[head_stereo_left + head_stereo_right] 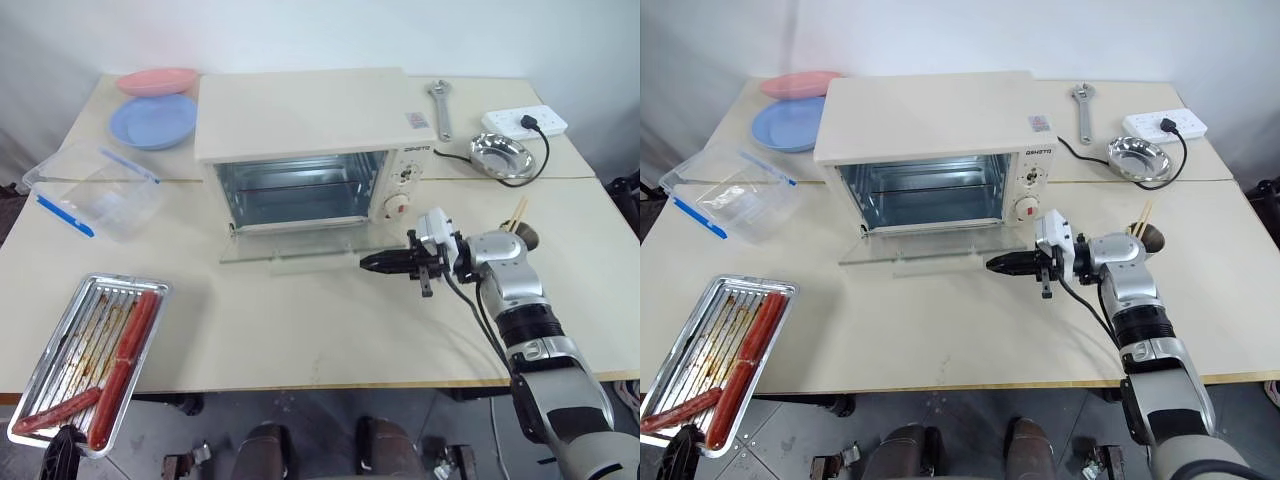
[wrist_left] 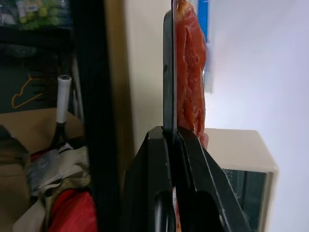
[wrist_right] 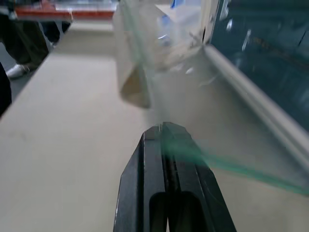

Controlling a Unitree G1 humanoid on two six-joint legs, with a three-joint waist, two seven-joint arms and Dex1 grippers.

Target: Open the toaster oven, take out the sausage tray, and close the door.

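The cream toaster oven (image 1: 300,110) stands at the back middle of the table, empty inside. Its glass door (image 1: 290,252) lies open and flat in front of it. The silver sausage tray (image 1: 70,345) with three red sausages (image 1: 135,325) is at the table's front left corner, its near end past the edge. My left gripper (image 2: 171,133) is shut on the tray's near rim, a sausage right beside the fingers. My right gripper (image 1: 375,263) is shut and points left, its tip at the right end of the door's front edge; in the right wrist view the glass edge crosses over the fingertips (image 3: 161,133).
A pink plate (image 1: 155,80) and a blue plate (image 1: 152,120) sit at the back left, with a clear plastic box (image 1: 90,190) in front of them. At the back right lie a wrench (image 1: 440,105), a power strip (image 1: 522,122) and a steel bowl (image 1: 498,152).
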